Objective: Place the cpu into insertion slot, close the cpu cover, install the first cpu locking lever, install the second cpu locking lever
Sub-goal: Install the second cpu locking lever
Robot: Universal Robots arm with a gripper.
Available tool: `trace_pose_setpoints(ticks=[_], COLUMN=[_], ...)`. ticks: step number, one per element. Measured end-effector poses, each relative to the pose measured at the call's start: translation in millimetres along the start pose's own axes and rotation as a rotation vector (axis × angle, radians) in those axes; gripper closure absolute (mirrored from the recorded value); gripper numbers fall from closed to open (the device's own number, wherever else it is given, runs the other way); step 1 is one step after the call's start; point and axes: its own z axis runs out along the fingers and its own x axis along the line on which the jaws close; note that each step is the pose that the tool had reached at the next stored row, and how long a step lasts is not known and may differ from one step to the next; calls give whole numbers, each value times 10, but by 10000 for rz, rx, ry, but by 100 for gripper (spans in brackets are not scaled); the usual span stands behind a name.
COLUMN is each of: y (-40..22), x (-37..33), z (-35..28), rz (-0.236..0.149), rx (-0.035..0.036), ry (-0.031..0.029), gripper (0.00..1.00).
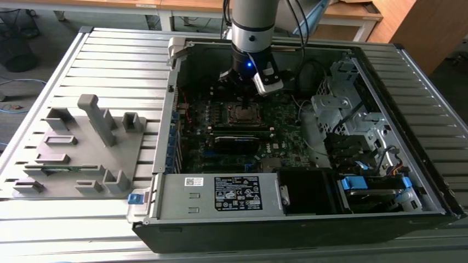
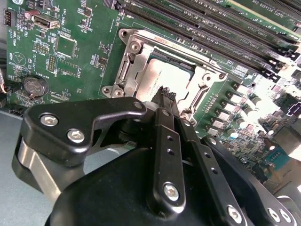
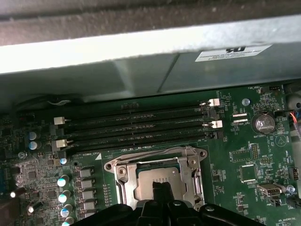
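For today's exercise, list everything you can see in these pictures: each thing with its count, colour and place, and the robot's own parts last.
Computer case: one, black, open on the slatted table.
Circuit board: one, green, inside the case.
Insertion slot: one, silvery-rimmed, mid-board.
Cpu: one, grey, lying in the slot.
Cpu cover: one, silvery, down around the cpu.
Memory slots: several, black, beside the slot.
Coin battery: one, silver, on the board.
Fixture tray: one, grey, at the exterior view's left.
Gripper: one, black, jaws together, tip over the cpu.

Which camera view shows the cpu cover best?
The second wrist view: the cpu cover lies close, its silvery frame plain. The first wrist view shows it partly behind the end effector; the exterior view shows it small.
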Motion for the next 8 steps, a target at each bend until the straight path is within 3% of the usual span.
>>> trace_pose_setpoints(ticks=[8], y=[0], x=[-1], z=[-19], rz=[0], rx=[3], ry=[1], gripper=[89])
